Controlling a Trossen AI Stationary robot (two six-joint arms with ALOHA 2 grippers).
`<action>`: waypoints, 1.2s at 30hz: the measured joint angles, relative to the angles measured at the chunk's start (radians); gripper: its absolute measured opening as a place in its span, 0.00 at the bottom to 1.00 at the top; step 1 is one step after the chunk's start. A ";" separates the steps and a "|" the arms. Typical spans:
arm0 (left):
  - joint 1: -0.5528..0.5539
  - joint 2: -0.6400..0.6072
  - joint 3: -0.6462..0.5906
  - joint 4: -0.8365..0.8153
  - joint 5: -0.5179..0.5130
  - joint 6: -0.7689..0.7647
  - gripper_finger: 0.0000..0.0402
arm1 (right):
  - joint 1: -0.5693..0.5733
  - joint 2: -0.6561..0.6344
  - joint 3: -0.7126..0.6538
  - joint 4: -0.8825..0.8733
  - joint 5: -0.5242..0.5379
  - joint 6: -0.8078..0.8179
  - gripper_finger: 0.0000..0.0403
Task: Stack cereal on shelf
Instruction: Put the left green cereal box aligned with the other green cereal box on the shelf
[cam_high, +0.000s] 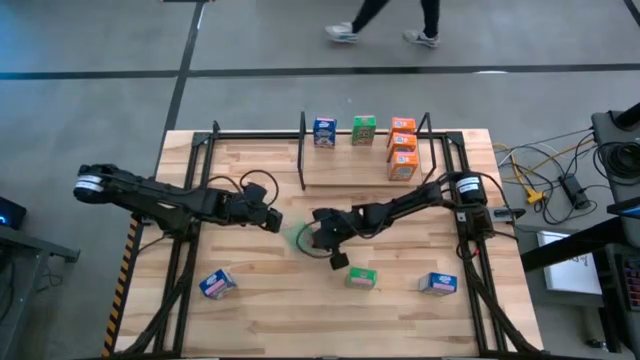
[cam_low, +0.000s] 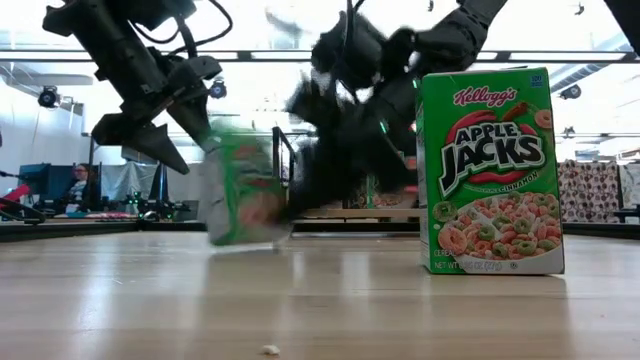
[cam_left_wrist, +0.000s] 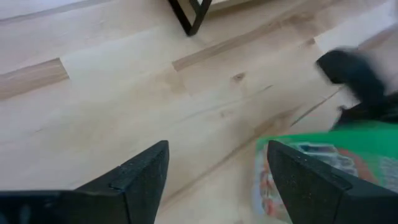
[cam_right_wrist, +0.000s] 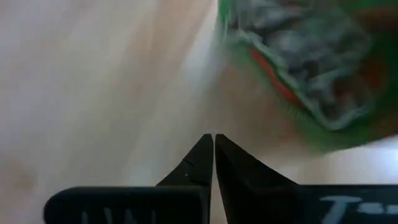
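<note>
While a blurred green cereal box (cam_high: 303, 237) tips mid-table between left gripper (cam_high: 272, 222), spread wide, and right gripper (cam_high: 322, 230), pressed together empty: picking stage; next, regrasp for the light-wood shelf (cam_high: 340, 165).

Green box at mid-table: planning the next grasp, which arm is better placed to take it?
Probably left: the left hand is open, the green box just beside one finger; the right hand is shut, the box off to its side.

Green cereal box (cam_low: 490, 170) — "Kellogg's Apple Jacks".
</note>
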 joint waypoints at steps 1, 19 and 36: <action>0.000 0.003 0.000 0.000 0.000 0.001 0.64 | 0.000 0.008 -0.006 -0.011 -0.004 0.000 0.02; -0.014 0.046 0.000 0.133 0.184 0.165 0.66 | 0.000 0.001 -0.005 0.000 0.005 -0.001 0.02; -0.123 0.126 0.071 -0.077 0.289 0.573 0.43 | 0.000 -0.010 -0.003 0.001 0.006 0.014 0.02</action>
